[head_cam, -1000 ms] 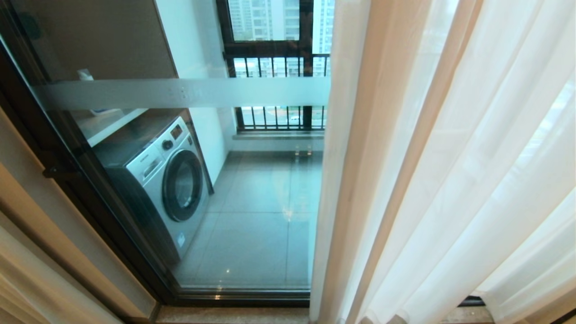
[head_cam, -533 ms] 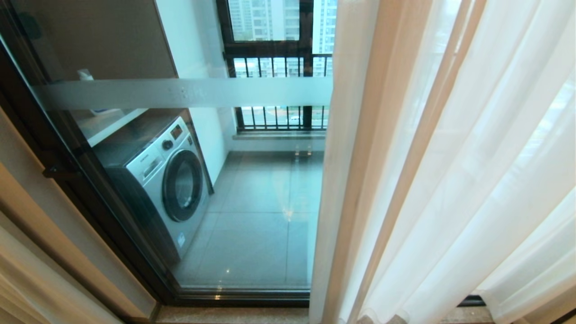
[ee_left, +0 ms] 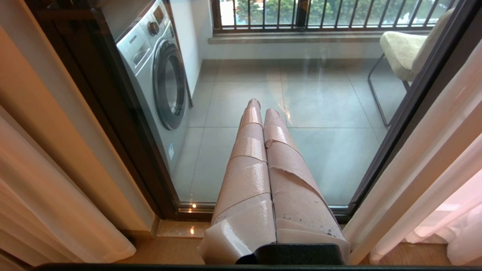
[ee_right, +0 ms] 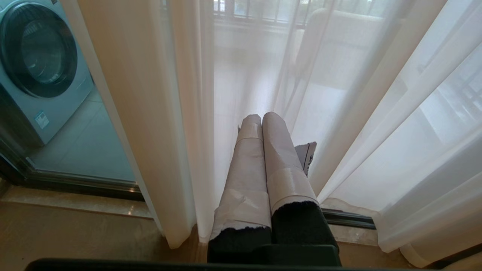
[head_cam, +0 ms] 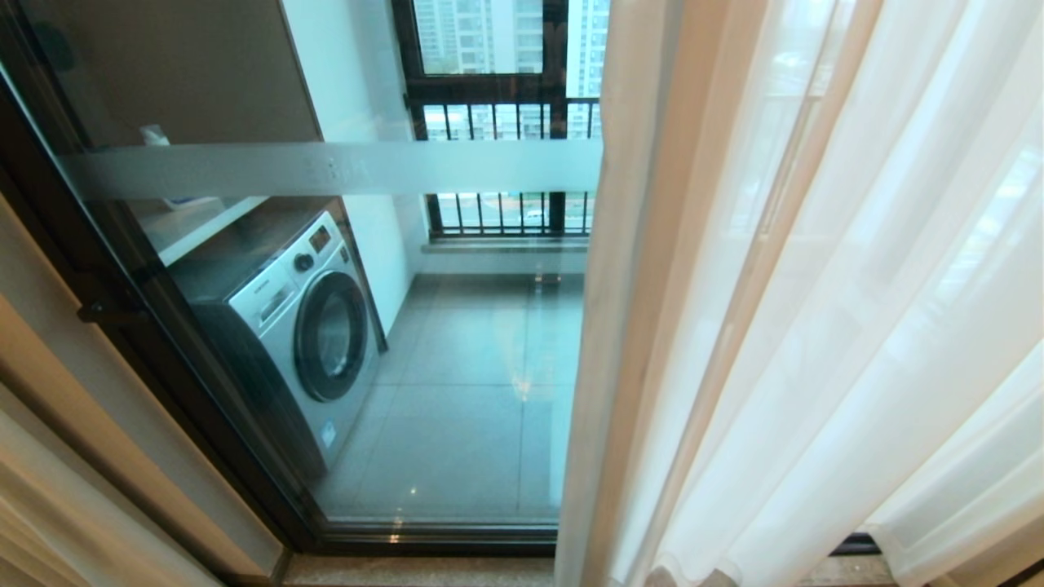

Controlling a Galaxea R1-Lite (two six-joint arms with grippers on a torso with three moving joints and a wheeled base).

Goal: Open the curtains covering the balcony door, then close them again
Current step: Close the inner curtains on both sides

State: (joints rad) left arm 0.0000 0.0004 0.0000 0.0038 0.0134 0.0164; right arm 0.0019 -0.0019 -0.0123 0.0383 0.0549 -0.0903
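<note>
Curtains: bunched right, door left half bared; apparently mid-task. Left tool, right tool: clenched, left empty, right holding the sheer curtain.

The curtains are thin sheer cloth, matt and softly folded, beside a thicker opaque drape. The door is smooth glossy glass with a frosted band in a dark metal frame; beyond it, floor tiles shine. Both grippers' fingers are wrapped in wrinkled, slightly glossy tape.
</note>
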